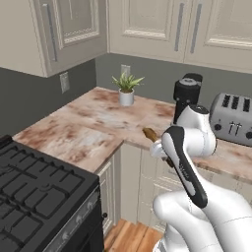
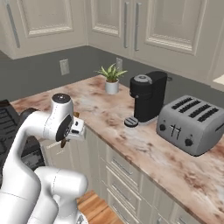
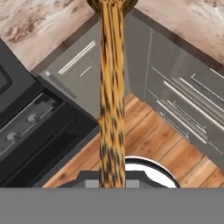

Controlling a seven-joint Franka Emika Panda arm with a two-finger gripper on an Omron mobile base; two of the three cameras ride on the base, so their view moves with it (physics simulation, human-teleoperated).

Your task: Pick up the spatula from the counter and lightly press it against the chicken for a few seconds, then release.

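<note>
Hand view: gripper point(image 3: 112, 180) clamped low on the spatula point(image 3: 112, 87), whose long handle could twist in that grip when pressed against the chicken.

A mottled wooden spatula point(image 3: 111, 96) is seen running lengthwise from near to far through the middle. Below it a wood floor point(image 3: 151, 140) is shown, flanked by a black stove point(image 3: 30, 131) on the left and grey drawer fronts point(image 3: 183, 96) on the right. A marbled counter point(image 3: 35, 22) is seen beyond.
</note>
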